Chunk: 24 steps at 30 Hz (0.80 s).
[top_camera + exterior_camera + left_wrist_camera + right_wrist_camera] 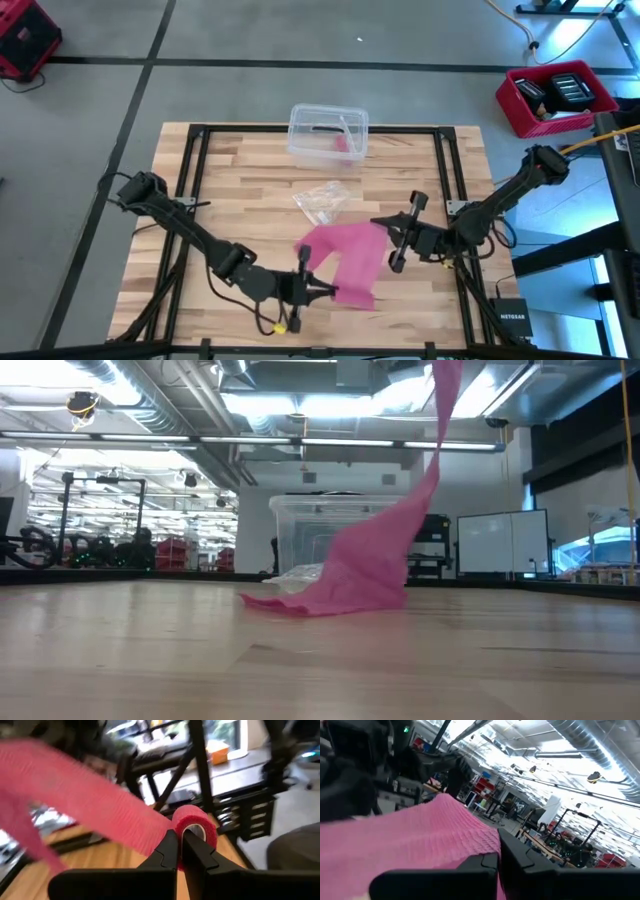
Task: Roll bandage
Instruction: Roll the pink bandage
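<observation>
Bandage point(347, 255) is mid-table, strung between both grippers, most of it off the wood. Long axis runs roughly diagonal in the high view: from the rolled end at the near edge by the left gripper point(332, 291), up and right to a mid-strip part at the right gripper point(378, 222).

Left gripper: fingers point(170, 851) together, pinched on the rolled core; the roll's open end faces the wrist camera, strip peeling off sideways and flat.

Right gripper point(499, 851): fingers closed on the flat strip's edge, strip held wide and unfolded.

Low view: strip point(385, 540) rises steeply out of the top of the shot, with the free end resting on the table point(150, 650).

Wrapper point(322, 202) lies just behind the bandage; box point(328, 133) sits at the far edge, well apart. Open wood left of the bandage and between it and the box. The roll is close to the near edge.
</observation>
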{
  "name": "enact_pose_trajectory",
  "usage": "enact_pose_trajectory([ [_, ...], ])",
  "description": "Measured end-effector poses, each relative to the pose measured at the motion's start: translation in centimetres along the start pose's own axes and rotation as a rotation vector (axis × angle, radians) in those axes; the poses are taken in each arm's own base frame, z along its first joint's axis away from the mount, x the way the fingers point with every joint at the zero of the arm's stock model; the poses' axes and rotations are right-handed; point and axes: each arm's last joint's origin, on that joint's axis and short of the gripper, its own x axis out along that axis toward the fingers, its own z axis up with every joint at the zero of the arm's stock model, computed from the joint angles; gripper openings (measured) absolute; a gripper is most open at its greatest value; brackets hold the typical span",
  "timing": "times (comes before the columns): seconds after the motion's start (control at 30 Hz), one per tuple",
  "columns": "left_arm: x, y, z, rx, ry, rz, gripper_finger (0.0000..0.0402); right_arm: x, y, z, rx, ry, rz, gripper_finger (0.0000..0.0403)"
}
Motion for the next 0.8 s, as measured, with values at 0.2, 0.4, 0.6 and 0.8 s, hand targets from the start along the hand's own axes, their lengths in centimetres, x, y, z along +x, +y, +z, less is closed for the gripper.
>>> enact_pose_trajectory([
  [0.2,0.3,0.8,-0.8,-0.045,0.075,0.105,0.0000,0.1,-0.2,1.5,-0.012,-0.018,0.042,0.0004],
  [0.4,0.4,1.0,-1.0,-0.061,0.092,0.116,0.0000,-0.3,-0.2,3.4,-0.014,0.001,0.055,0.0006],
  [0.6,0.1,0.5,-0.1,-0.050,0.019,0.104,0.0000,-0.3,-0.1,2.8,0.035,0.127,-0.019,0.0020],
  [0.8,-0.9,-0.4,1.8,0.008,-0.110,0.086,0.0000,-0.1,0.6,0.1,0.043,0.318,-0.024,0.0084],
])
